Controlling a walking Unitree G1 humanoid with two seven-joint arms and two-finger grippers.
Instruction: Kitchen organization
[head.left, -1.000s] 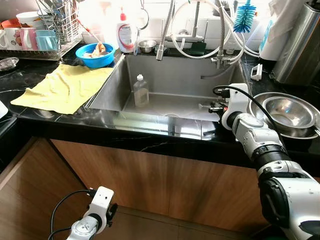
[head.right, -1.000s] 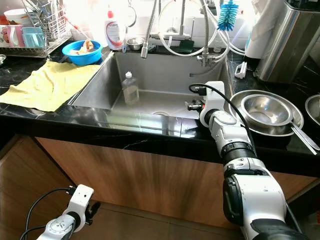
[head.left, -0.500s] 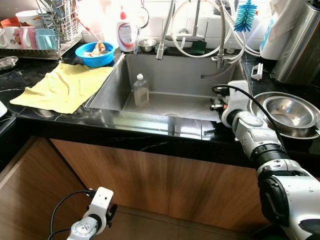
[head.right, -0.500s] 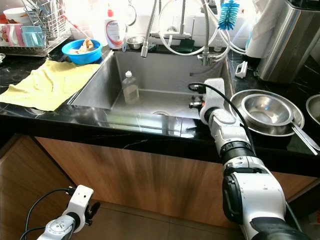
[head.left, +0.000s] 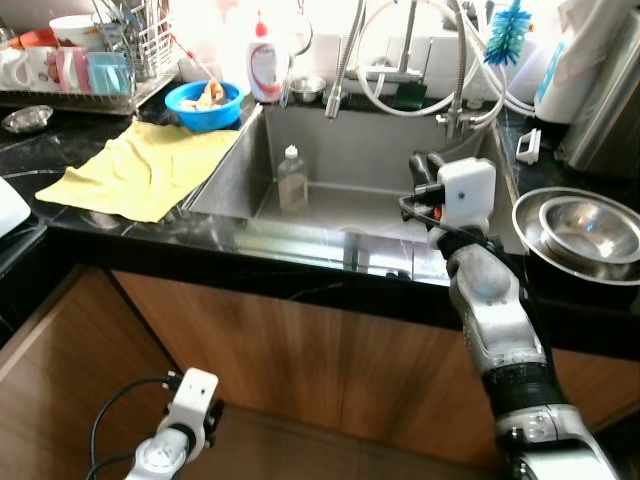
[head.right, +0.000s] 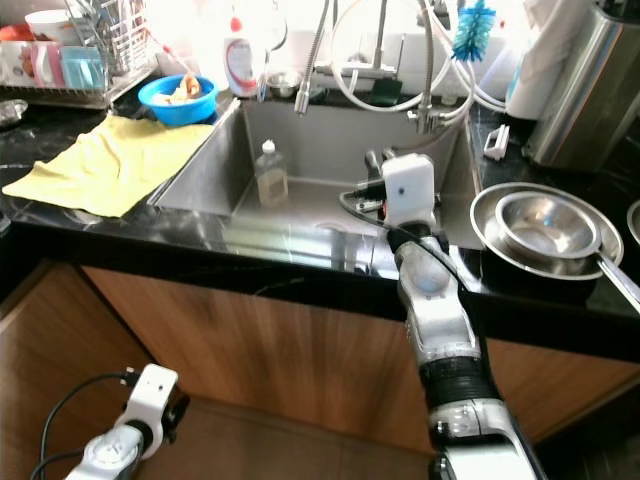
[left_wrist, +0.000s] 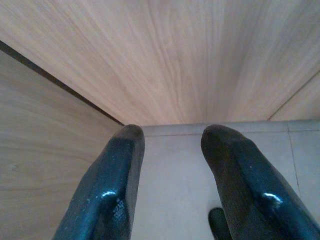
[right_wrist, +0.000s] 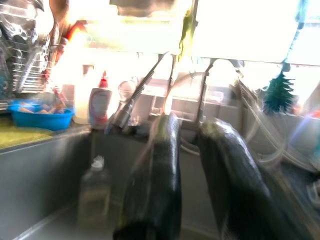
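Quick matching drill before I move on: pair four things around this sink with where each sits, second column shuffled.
Things:
1. clear bottle
2. yellow cloth
3. blue bowl
4. nested steel bowls

Places:
A. counter behind the cloth, at the sink's left corner
B. counter right of the sink
C. upright inside the sink
D. spread flat on the counter left of the sink

Pairs: 1-C, 2-D, 3-A, 4-B

Right gripper (head.left: 425, 170) raised above sink (head.left: 330, 200)
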